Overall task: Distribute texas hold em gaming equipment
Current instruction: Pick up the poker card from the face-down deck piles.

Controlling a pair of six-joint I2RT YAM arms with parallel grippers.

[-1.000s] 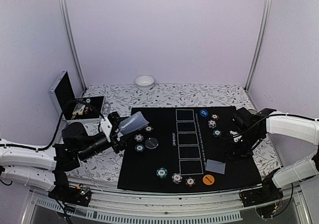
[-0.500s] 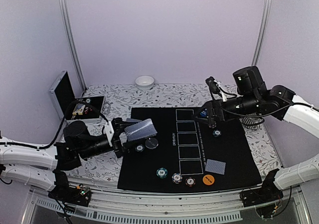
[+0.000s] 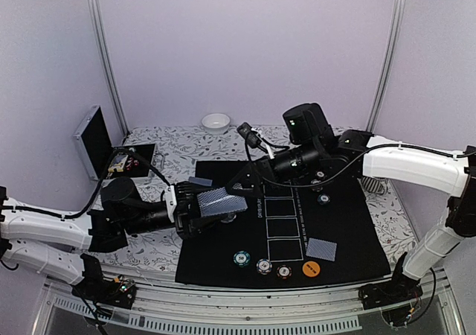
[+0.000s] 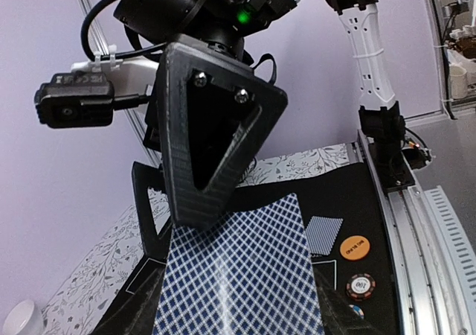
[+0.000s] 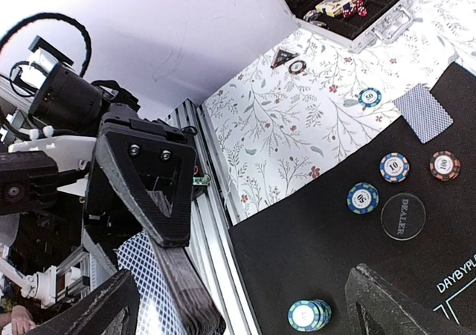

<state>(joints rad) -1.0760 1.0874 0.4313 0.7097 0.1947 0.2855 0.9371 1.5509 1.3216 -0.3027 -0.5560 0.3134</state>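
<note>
My left gripper [image 3: 202, 205] is shut on a deck of blue-backed cards [image 3: 218, 200], held above the left part of the black mat [image 3: 342, 231]. In the left wrist view the deck [image 4: 239, 275] fills the space between my fingers. My right gripper [image 3: 239, 177] is open just beyond the deck; one of its fingers [image 4: 212, 138] hangs over the deck's top edge. In the right wrist view the deck [image 5: 152, 294] sits at the lower left, beside one open finger [image 5: 97, 313]. One card [image 3: 321, 249] and an orange disc [image 3: 311, 269] lie near the mat's front.
Striped chips [image 3: 242, 258] lie along the mat's front, with more at its right [image 3: 324, 198]. A clear dealer disc [image 5: 402, 216], several chips [image 5: 362, 198] and a card [image 5: 422, 112] lie at the mat's left. An open metal case [image 3: 123, 164] and a white bowl [image 3: 216, 122] stand behind.
My right arm has swung from the right side of the mat across to the left and now reaches the deck. My left gripper has carried the deck rightward over the mat.
</note>
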